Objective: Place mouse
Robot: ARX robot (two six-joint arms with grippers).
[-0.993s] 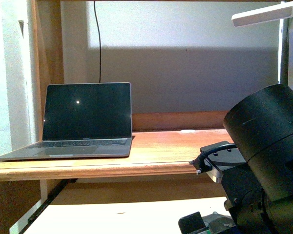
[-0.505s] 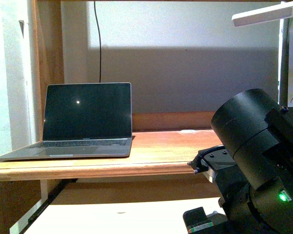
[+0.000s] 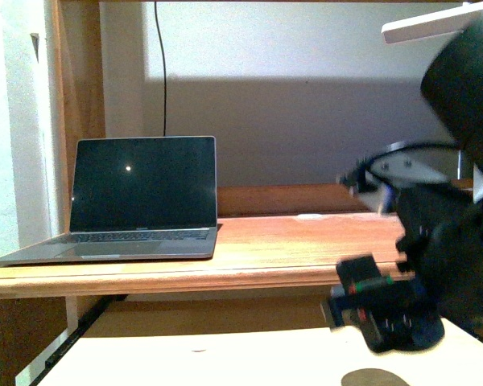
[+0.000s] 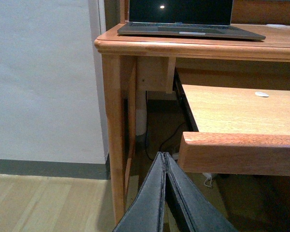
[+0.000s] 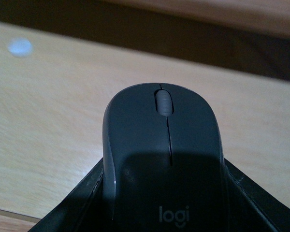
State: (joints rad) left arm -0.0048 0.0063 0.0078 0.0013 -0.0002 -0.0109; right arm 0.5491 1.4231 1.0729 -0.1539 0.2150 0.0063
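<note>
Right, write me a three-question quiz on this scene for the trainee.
1. Fill in: the left gripper is ____, holding nothing.
2. The mouse is held by: A) the left gripper B) the right gripper C) neither.
3. True or false: the laptop has its lid shut.
Key: 1 shut; 2 B; 3 false, the lid is open.

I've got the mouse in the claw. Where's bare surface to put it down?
Desktop: bare wood to the right of the laptop, back to the rear rail. The pull-out shelf below is bare too, apart from one small pale speck; the mouse in the right claw hangs over it. Crowded only at the desktop's left, where the laptop sits.
</note>
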